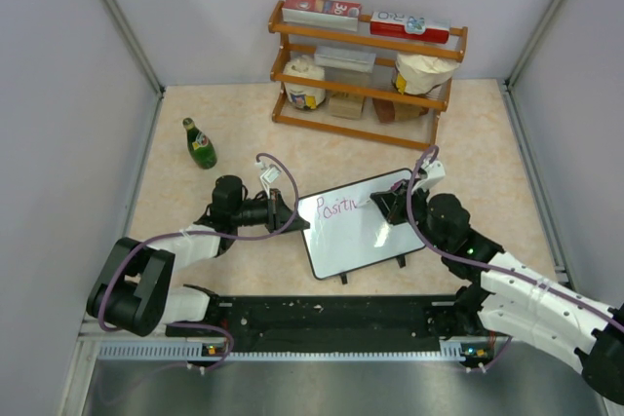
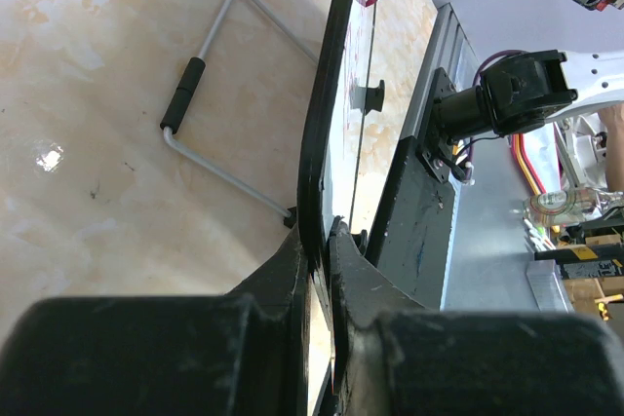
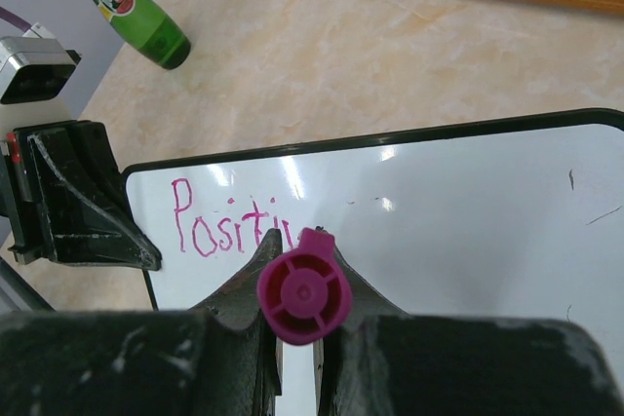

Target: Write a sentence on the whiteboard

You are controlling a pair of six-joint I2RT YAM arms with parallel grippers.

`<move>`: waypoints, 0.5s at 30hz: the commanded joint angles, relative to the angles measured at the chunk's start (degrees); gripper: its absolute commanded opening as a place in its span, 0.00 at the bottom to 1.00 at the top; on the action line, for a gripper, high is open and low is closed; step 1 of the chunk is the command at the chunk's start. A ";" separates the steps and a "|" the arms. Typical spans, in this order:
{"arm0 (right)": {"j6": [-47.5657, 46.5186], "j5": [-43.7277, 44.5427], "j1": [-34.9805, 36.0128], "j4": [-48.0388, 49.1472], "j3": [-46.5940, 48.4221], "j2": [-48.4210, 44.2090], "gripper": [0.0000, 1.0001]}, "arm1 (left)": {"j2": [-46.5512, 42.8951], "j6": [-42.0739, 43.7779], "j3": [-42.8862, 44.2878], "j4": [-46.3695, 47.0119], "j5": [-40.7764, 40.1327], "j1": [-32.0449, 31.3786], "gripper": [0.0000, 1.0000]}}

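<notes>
My right hand [image 3: 300,243] is clenched on the marker [image 3: 303,297]. The two fingers pinch the barrel from either side, and its magenta end cap faces the wrist camera low in the middle of that frame. In the left wrist view the nib looks to meet the face of the whiteboard [image 3: 468,211] at the top of the frame, though I cannot be sure it touches.

The sentence [image 3: 229,226] reads "Positi" in pink at the board's upper left, with another stroke started after it. To write the rest well, I judge I need light, even pressure, with each new letter on the same line and at the same spacing as those there. I should also lift clear between strokes so nothing smears. There is plenty of white toward the right of the frame.

My left hand [image 2: 322,239] is closed on the board's black frame, one finger on each face of the edge. It should grip firmly, since the board looks propped up with a wire stand [image 2: 210,94] behind it and could shift under the pen.

In the overhead view the board sits mid-frame on the marbled surface [image 1: 487,143]. A green bottle [image 1: 200,143] stands well apart at upper left, and a wooden rack [image 1: 366,70] is at the top.
</notes>
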 commanded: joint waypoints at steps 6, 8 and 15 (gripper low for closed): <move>-1.83 3.05 -0.53 -0.20 2.20 0.42 0.00 | 0.50 5.39 -0.05 -1.43 -3.89 -0.27 0.00; -2.09 3.40 -0.53 0.15 2.99 0.69 0.00 | 0.50 5.39 -0.05 -1.52 -3.89 -0.27 0.00; -2.36 4.19 -0.53 1.29 4.14 1.13 0.00 | 0.41 5.39 -0.05 -1.52 -3.89 -0.18 0.00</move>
